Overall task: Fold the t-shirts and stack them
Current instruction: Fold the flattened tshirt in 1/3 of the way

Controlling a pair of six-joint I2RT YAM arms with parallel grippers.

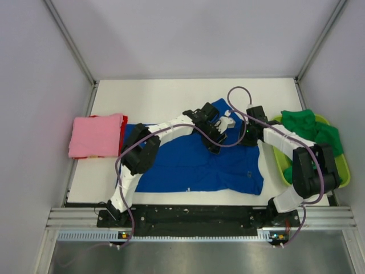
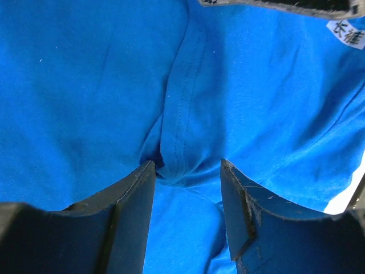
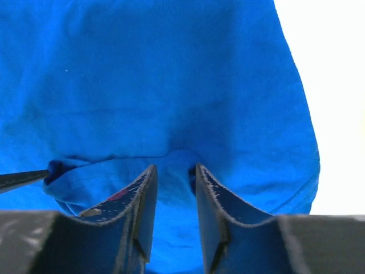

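Blue t-shirt [image 1: 194, 165] spread flat mid-bench; both arms reach over its far edge; left pincer [image 2: 187, 171] closing on a seam fold; right pincer [image 3: 173, 174] closing on a fold; top view adds pink t-shirt [image 1: 96, 135] folded left, green t-shirts [image 1: 311, 128] in basket [image 1: 341, 171] right.

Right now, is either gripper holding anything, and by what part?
Neither yet; both are closing on the blue t-shirt. The left gripper is closing on a bunched fold at a stitched seam. The right gripper is closing on a fold near the shirt's edge.
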